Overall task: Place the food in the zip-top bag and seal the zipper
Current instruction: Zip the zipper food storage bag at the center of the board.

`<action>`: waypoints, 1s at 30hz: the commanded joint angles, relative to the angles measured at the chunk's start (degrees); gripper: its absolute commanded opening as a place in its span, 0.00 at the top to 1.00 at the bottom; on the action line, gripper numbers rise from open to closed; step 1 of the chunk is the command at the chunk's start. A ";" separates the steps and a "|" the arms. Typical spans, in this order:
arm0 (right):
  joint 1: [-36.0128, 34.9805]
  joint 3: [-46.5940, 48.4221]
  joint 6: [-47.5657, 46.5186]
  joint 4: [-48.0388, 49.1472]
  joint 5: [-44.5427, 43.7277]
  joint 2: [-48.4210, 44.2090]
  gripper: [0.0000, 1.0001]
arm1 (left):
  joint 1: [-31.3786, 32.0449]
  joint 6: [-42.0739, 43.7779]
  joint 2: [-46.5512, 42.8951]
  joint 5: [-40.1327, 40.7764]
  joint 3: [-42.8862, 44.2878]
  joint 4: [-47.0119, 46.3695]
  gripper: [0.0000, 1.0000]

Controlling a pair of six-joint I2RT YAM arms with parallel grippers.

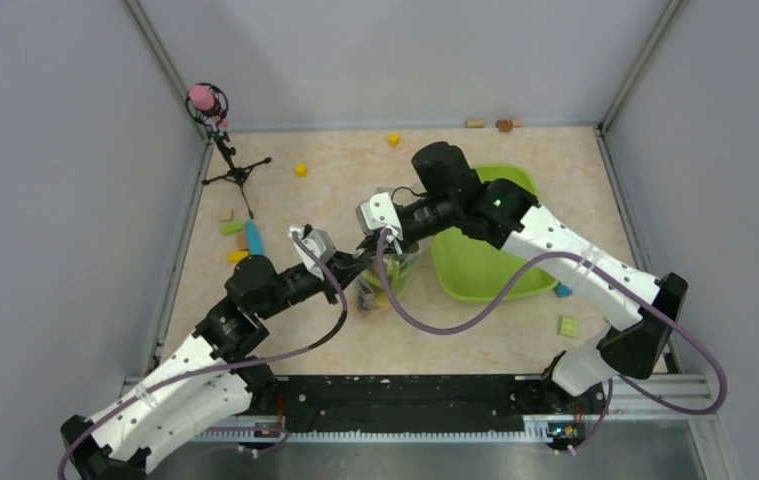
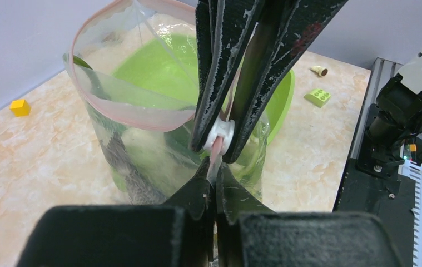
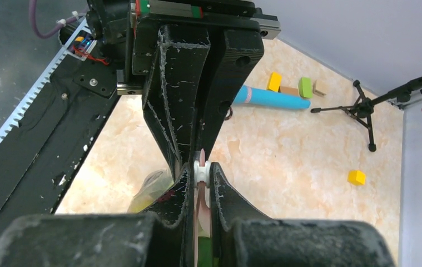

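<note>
The zip-top bag (image 1: 387,287) stands upright at the table's middle, held up by both grippers. In the left wrist view its mouth gapes open in a loop, and the pink zipper (image 2: 142,125) runs round the rim. Green and dark food (image 2: 136,172) shows blurred through the clear plastic. My left gripper (image 2: 215,169) is shut on the bag's pink edge at one end of the mouth. My right gripper (image 3: 200,168) is shut on the white zipper slider (image 3: 200,167), directly above the left fingertips. In the top view the two grippers meet above the bag, left (image 1: 368,270), right (image 1: 387,250).
The lime-green tray (image 1: 475,270) lies just right of the bag, under the right arm. A blue cylinder (image 1: 254,238) and small blocks lie at the left, a yellow block (image 1: 300,170) beyond, a green block (image 1: 568,326) at the right. A small tripod (image 1: 235,165) stands at the back left.
</note>
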State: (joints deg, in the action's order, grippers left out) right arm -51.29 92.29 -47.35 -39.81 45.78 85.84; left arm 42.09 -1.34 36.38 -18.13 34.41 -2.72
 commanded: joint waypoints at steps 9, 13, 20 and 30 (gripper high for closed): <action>-0.64 -0.01 -0.35 -1.08 -8.08 -1.49 1.00 | -0.07 -1.85 -7.64 5.83 -2.59 -5.10 1.00; -0.58 0.08 -0.21 -1.56 -10.00 -0.91 1.00 | -0.07 -2.25 -9.88 6.62 -3.33 -4.53 1.00; -0.60 0.32 0.16 -1.66 -15.65 -1.04 1.00 | -0.07 -2.47 -12.95 10.30 -4.39 -2.98 1.00; -0.47 0.43 0.54 -1.58 -22.49 -1.55 1.00 | -0.07 -5.20 -18.29 18.49 -7.87 -4.22 1.00</action>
State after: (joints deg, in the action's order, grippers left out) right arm -53.25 92.25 -47.24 -40.10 32.51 85.89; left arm 42.15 -4.62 20.97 -6.55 26.79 -2.15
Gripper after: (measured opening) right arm 0.043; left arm 0.010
